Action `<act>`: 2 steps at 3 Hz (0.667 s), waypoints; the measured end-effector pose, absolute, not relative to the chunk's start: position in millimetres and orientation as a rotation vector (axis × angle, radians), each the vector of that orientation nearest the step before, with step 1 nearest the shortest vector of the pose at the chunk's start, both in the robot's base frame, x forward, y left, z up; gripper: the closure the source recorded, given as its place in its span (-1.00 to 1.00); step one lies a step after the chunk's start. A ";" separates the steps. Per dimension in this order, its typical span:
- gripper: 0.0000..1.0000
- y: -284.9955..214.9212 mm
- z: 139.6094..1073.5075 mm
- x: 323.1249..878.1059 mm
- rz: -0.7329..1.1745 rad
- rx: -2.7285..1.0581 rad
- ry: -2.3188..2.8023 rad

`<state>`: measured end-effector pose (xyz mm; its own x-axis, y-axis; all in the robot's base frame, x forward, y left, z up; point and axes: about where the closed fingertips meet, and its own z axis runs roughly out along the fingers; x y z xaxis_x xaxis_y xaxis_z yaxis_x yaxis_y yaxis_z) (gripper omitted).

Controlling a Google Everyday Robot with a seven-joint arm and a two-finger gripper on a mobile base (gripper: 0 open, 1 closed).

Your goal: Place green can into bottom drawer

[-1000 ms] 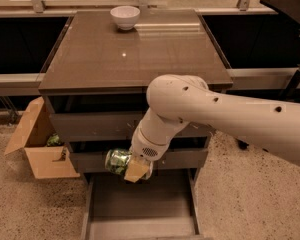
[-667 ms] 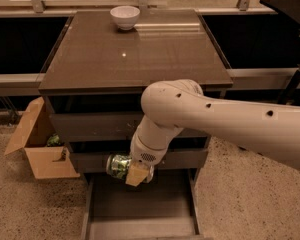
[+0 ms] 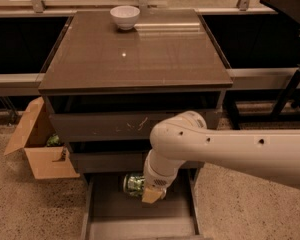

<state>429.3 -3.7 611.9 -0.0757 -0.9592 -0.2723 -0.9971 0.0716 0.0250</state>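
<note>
Arm (image 3: 230, 151) elbow-down, gripper (image 3: 146, 190) w/ green can (image 3: 133, 183) over bottom drawer (image 3: 112, 210)

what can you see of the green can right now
The green can is a small shiny cylinder, green mottled with white, a silvery end showing. It is tipped on its side, clamped in the gripper, which hides part of it, over the rear of the open bottom drawer. Whether it touches the drawer floor cannot be told.
</note>
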 end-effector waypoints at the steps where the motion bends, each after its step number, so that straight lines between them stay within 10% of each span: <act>1: 1.00 -20.3 568.2 430.1 0.328 -1.992 2.124; 2: 1.00 -32.4 496.0 448.5 0.452 -1.986 2.093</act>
